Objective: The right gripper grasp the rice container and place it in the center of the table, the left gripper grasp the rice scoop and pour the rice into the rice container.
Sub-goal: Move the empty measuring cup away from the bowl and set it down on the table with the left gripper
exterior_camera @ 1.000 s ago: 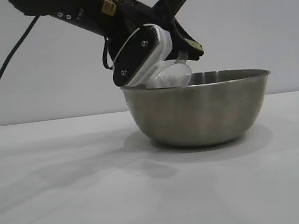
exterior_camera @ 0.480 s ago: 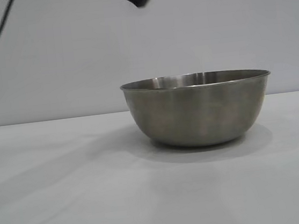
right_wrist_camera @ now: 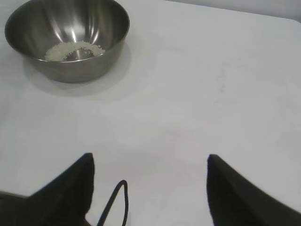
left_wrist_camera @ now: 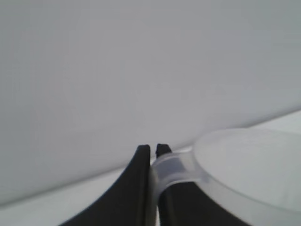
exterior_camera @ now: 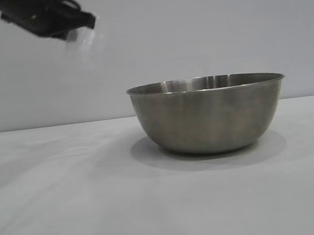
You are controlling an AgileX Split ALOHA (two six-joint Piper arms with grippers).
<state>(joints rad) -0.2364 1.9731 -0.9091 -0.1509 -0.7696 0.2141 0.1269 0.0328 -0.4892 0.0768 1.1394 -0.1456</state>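
The rice container, a wide steel bowl, stands on the white table, right of centre in the exterior view. In the right wrist view the container holds a thin patch of rice. My left gripper is high at the upper left, well clear of the bowl, shut on the handle of the translucent rice scoop. The left wrist view shows its fingers pinched on the scoop's handle. My right gripper is open and empty above bare table, away from the bowl.
A thin black cable loop hangs by the right gripper. A plain grey wall stands behind the table.
The left gripper with the scoop has left the bowl's rim, risen out of view, and now reappears high at the upper left. The bowl has not moved.
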